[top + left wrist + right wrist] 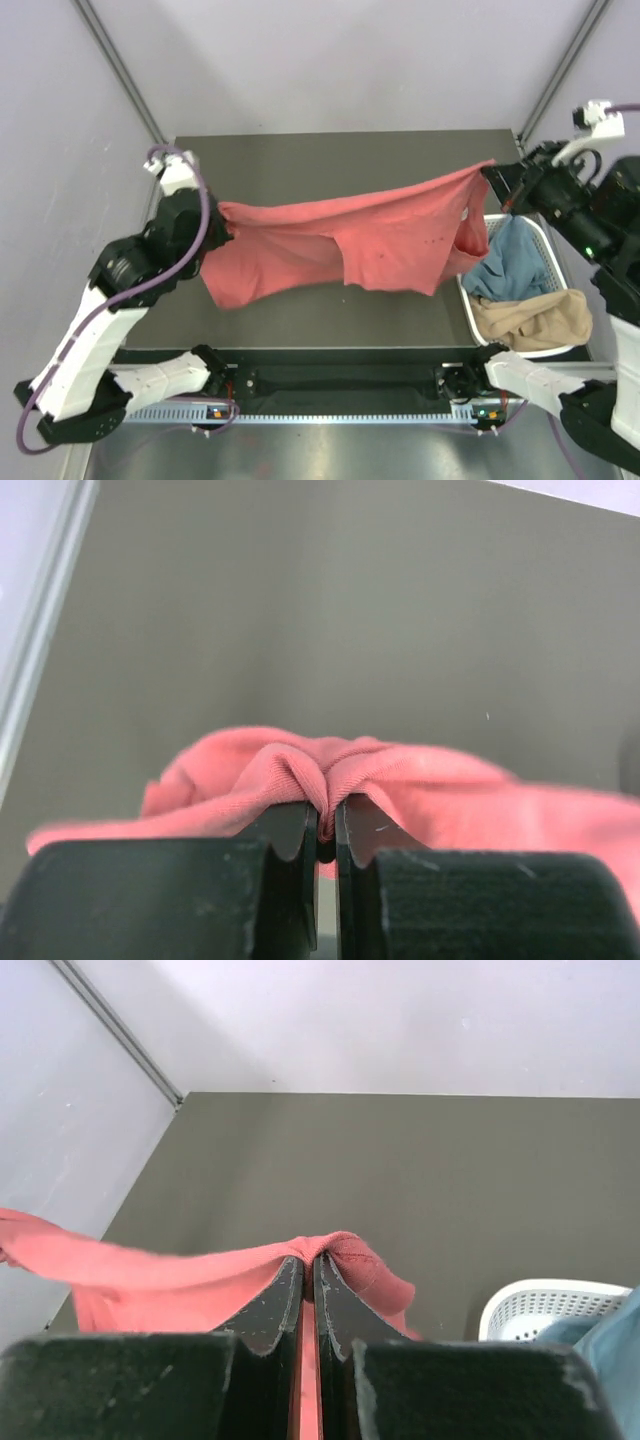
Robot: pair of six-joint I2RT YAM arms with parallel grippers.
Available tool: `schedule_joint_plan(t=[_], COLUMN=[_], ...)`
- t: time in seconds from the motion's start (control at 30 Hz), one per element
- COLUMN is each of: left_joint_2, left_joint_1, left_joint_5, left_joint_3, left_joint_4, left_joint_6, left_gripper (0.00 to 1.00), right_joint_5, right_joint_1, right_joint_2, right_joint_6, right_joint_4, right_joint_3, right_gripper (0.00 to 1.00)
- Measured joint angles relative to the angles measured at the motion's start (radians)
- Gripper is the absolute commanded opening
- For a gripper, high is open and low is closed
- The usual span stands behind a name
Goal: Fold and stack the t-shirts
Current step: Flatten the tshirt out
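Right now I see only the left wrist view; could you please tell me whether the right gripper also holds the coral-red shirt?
Observer: Yes, the right gripper is shut on the coral-red shirt's edge.
Operator: Thanks. How does the cloth hang?
Observer: It spans from the left gripper to the right one over the table, sagging in the middle.
Operator: And the other shirts?
Observer: A blue shirt and a tan shirt lie in the white basket at the right.

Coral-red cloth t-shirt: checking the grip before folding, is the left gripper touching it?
Touching. Left wrist view: coral-red cloth t-shirt pinched in the shut left gripper.
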Motion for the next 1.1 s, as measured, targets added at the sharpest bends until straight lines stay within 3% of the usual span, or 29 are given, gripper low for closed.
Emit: schedule_joint_plan(t=[0.13, 0.23, 0.5, 0.67, 0.87, 1.1], left_joint_2=[0.167, 0.201, -0.069, -0.163, -0.049, 0.135], left_joint_1=[0.0, -0.001, -0.001, -0.001, -0.001, 0.004], left_joint_5=[-0.038, -0.057, -0.03, 0.028, 0.049, -0.039], left_joint_3=[0.127, 0.138, 0.085, 0.085, 0.073, -0.043], left_joint_4=[0.031, 0.03, -0.041, -0.042, -0.005, 0.129], left_joint_6=[0.057, 0.069, -0.026, -0.063, 0.001, 0.103], left_gripper=[0.0, 0.0, 0.0, 0.0, 0.0, 0.0], right_joint_5=[0.003, 0.003, -0.051, -0.122, -0.137, -0.135], right_joint_1=[0.0, 0.0, 0.0, 0.0, 0.0, 0.0], right_joint_2=[0.156, 0.221, 0.082, 0.009, 0.025, 0.22], right_joint_6=[-0.005, -0.022, -0.027, 0.001, 0.009, 0.002], right_joint_4=[0.035, 0.046, -0.058, -0.136, -0.097, 0.026], right_joint_3=[0.127, 0.145, 0.129, 0.223, 0.154, 0.035], right_gripper=[0.0, 0.0, 0.0, 0.0, 0.0, 0.0])
